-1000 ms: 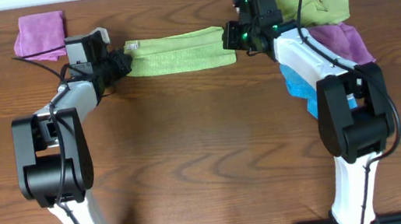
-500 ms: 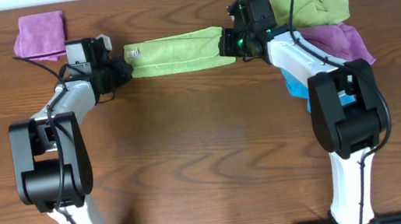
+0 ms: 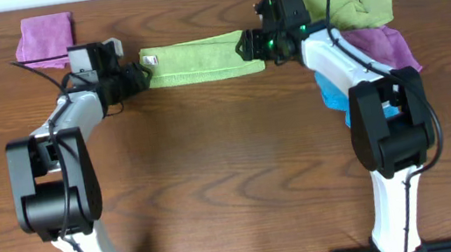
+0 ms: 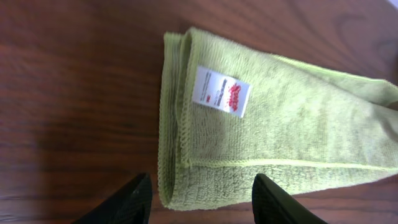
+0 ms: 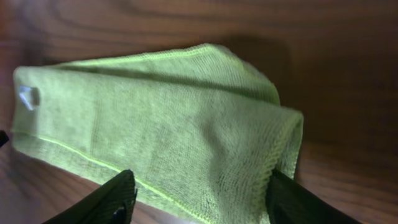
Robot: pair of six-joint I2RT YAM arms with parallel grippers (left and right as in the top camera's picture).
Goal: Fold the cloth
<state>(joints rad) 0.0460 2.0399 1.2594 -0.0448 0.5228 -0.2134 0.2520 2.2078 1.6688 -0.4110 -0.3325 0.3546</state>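
The cloth (image 3: pixel 199 61) lies folded — left fingers (image 4: pixel 124 204), right fingers (image 5: pixel 106 204) parted at its ends.

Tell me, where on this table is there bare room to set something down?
The widest free tabletop lies between the left arm and the right arm, below the folded lime-green cloth. The far right corner is crowded: olive-green cloth, purple cloth, blue cloth.

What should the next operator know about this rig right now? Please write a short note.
Left gripper: open, straddling the cloth's left end, not gripping.
Right gripper: open at the cloth's right end, not gripping.
Cloth: flat on the table between the grippers, a long narrow strip, tag facing up near the left end.
Done: folded into a strip.
Left: probably fold the strip end to end.
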